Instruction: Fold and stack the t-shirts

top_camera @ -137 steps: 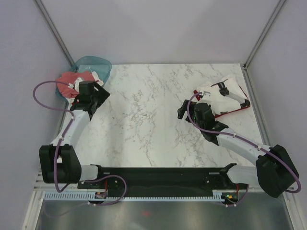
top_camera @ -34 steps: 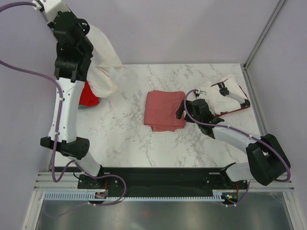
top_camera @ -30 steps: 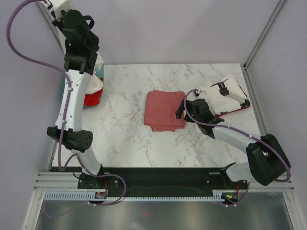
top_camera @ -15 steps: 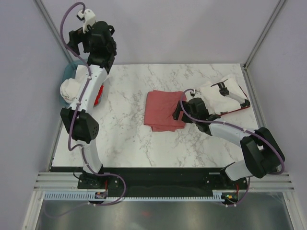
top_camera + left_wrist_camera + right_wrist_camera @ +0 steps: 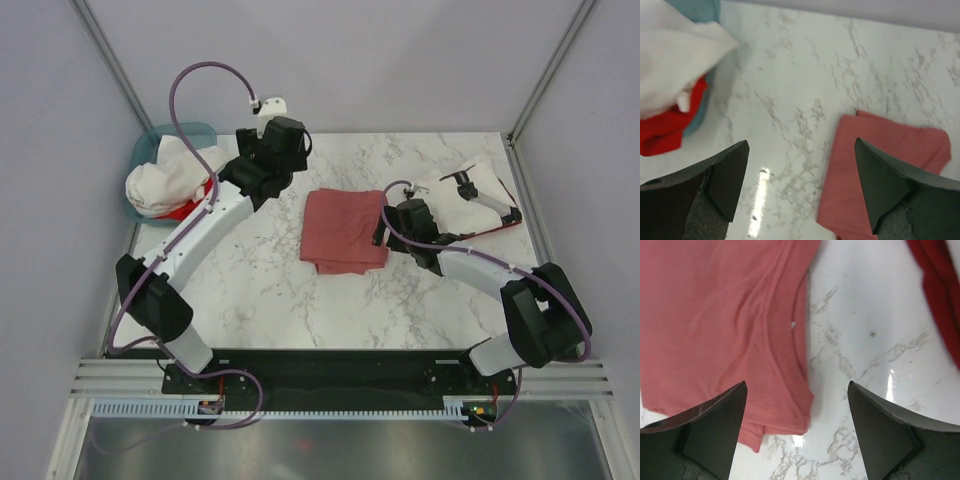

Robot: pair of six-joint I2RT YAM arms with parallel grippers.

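Marble counter (image 5: 270, 275) bears a folded salmon t-shirt (image 5: 343, 230), partly beneath the right jaws and beside the left jaws; both pairs gape, empty. Off the right jaws' far side lies a folded white-on-dark-red stack (image 5: 472, 205). By the left jaws, a teal basket (image 5: 170, 132) holds unfolded white and red t-shirts (image 5: 160, 182), judged remaining.

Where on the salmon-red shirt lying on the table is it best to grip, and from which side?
Likely the right edge of the salmon-red shirt, coming from above on the right. The layers end there in a stitched hem beside bare table, and the open right gripper hovers over it.
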